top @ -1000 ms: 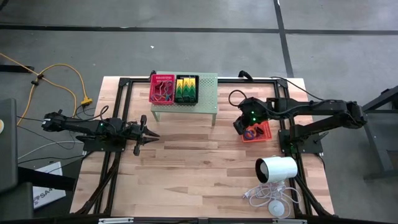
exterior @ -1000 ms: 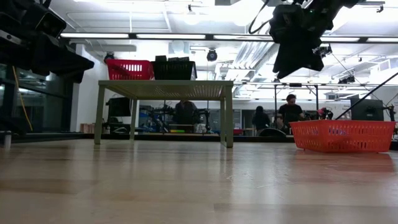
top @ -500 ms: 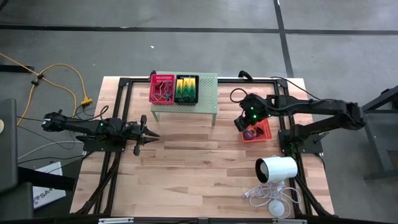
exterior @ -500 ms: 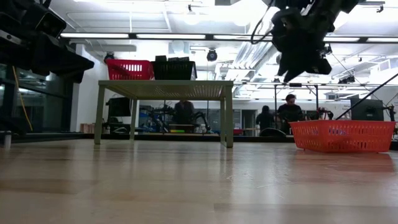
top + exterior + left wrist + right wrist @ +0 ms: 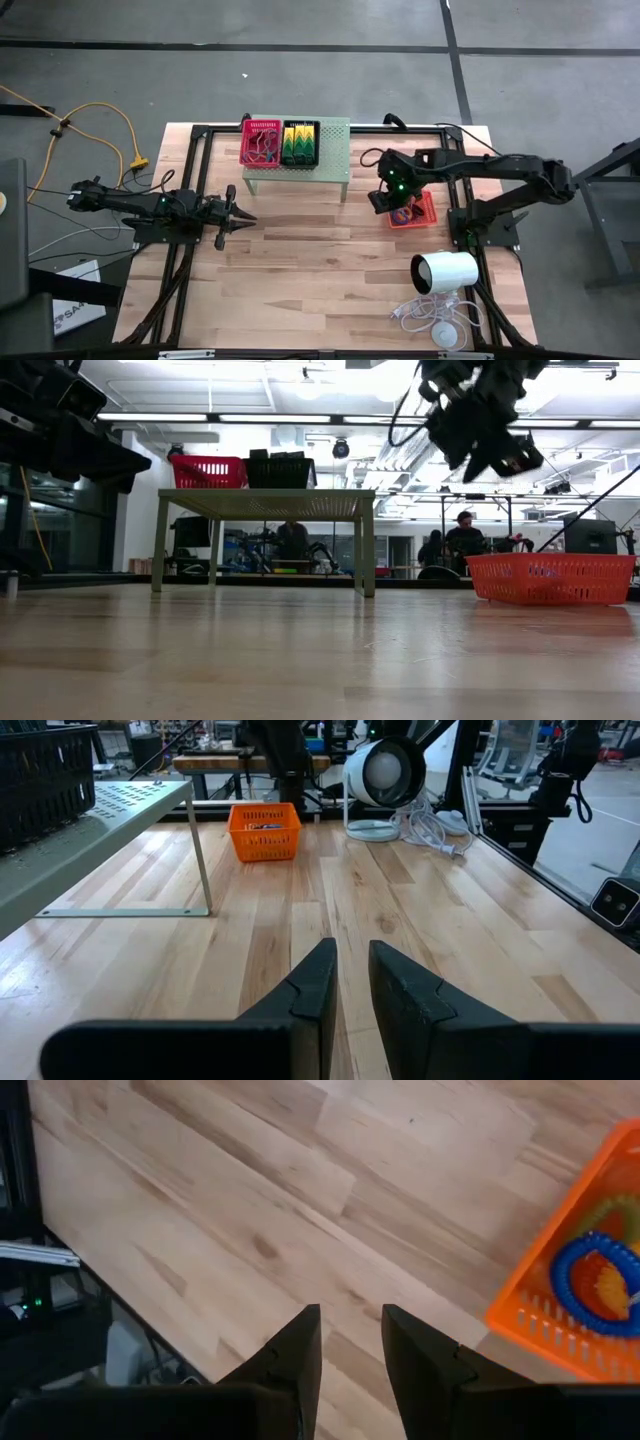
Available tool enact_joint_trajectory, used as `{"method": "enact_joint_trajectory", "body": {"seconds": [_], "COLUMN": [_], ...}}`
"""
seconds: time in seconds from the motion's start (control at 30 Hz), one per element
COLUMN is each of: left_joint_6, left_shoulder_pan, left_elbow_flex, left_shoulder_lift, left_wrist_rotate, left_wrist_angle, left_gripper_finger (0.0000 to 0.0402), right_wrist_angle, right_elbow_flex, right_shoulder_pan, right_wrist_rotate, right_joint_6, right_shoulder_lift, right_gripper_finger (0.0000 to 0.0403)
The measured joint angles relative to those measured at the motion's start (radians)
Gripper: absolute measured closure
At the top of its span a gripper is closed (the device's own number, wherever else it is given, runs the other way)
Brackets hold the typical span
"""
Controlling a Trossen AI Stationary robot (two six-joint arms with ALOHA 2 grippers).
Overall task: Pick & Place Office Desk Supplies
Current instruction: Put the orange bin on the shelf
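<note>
Three small mesh trays are in view. A pink-red mesh tray (image 5: 260, 142) and a black mesh tray (image 5: 300, 142) holding yellow-and-green clips (image 5: 299, 146) sit side by side on one pale green perforated metal stand (image 5: 335, 150). One orange mesh tray (image 5: 424, 211) rests on the wooden desk (image 5: 330, 270), holding a blue coiled ring (image 5: 590, 1280). The right end effector (image 5: 382, 200) hovers above the desk just beside it, fingers slightly apart, empty. The left end effector (image 5: 245, 215) waits at the desk's left, fingers narrowly apart, empty.

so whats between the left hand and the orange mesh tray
Only bare wooden tabletop from the left hand to the orange mesh tray, clearest in the left wrist view.
</note>
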State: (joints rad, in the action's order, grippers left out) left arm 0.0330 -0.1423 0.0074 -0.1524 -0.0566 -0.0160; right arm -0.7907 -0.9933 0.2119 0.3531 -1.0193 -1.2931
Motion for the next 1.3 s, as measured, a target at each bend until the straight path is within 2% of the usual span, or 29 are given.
{"method": "enact_joint_trajectory", "body": {"seconds": [0.23,0.33,0.73,0.87,1.07,1.3], "left_joint_6": [0.0,0.0,0.0,0.0,0.0,0.0], "left_shoulder_pan": [0.0,0.0,0.0,0.0,0.0,0.0], "left_elbow_flex": [0.0,0.0,0.0,0.0,0.0,0.0], "left_shoulder_lift": [0.0,0.0,0.0,0.0,0.0,0.0], "left_wrist_rotate": [0.0,0.0,0.0,0.0,0.0,0.0], "left_wrist_angle": [0.0,0.0,0.0,0.0,0.0,0.0], "left_gripper_finger": [0.0345,0.0345,0.0345,0.0345,0.0345,0.0345], "right_wrist_angle": [-0.173,-0.201,-0.21,-0.225,-0.315,-0.326], "right_elbow_flex": [-0.182,-0.219,-0.223,-0.223,-0.223,-0.223], "right_shoulder_pan": [-0.006,-0.019,-0.104,-0.116,-0.11,-0.125], "right_wrist_rotate": [-0.031,-0.057,-0.118,-0.146,-0.256,-0.313], "right_joint_6": [-0.028,-0.057,-0.236,-0.246,-0.253,-0.257], "right_shoulder_lift": [-0.052,-0.059,-0.142,-0.19,-0.23,-0.295], "right_gripper_finger": [0.0308,0.0308,0.0308,0.0308,0.0308,0.0308]}}
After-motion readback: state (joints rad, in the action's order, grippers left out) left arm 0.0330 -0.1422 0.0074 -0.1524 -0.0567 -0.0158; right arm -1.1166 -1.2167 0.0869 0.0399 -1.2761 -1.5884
